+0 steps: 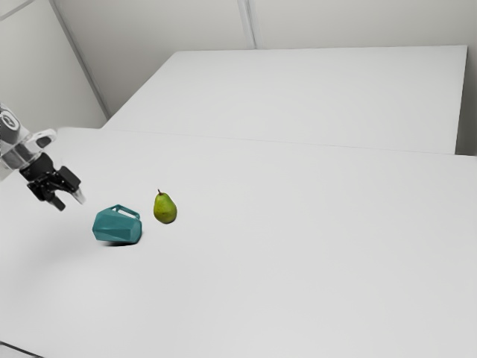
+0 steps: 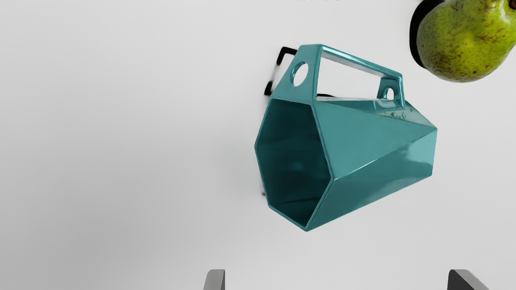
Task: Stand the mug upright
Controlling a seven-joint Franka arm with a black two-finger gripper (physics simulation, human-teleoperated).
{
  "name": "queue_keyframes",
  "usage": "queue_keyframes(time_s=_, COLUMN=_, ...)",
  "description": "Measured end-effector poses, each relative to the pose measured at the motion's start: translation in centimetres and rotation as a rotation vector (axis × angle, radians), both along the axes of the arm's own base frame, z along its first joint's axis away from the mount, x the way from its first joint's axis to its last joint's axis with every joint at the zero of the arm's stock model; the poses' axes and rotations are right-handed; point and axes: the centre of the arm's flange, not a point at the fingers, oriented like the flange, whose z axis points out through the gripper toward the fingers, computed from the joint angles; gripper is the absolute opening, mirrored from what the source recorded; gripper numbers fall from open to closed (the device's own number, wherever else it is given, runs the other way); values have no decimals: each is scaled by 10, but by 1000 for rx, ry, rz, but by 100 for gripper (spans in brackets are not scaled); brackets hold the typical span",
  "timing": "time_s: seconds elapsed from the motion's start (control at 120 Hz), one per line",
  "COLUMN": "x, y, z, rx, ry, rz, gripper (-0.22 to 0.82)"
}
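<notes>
Claw hangs wide and empty, farther from pear than mug is. Mug lies on side near pear. Approach seems in hand; next: grip mug, swing mouth up.

No readable text, label, brand, number or sign noted in either view. Exterior view: round dark-and-light mark observed on the pale robot arm; too small to make out as lettering or emblem.
</notes>
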Motion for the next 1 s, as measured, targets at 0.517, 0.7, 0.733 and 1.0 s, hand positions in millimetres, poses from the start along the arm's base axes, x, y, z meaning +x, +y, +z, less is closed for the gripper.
queue_keyframes(time_s=0.517, x=16, y=4, z=-57, rx=-116, ry=-145, rz=-35, gripper=60)
queue_keyframes(time_s=0.7, x=6, y=9, z=-72, rx=-173, ry=-169, rz=-15, gripper=60)
queue_keyframes(time_s=0.733, x=4, y=10, z=-75, rx=-180, ry=-171, rz=-12, gripper=60)
queue_keyframes(time_s=1.0, x=0, y=8, z=-92, rx=-259, ry=-188, rz=-4, gripper=60)
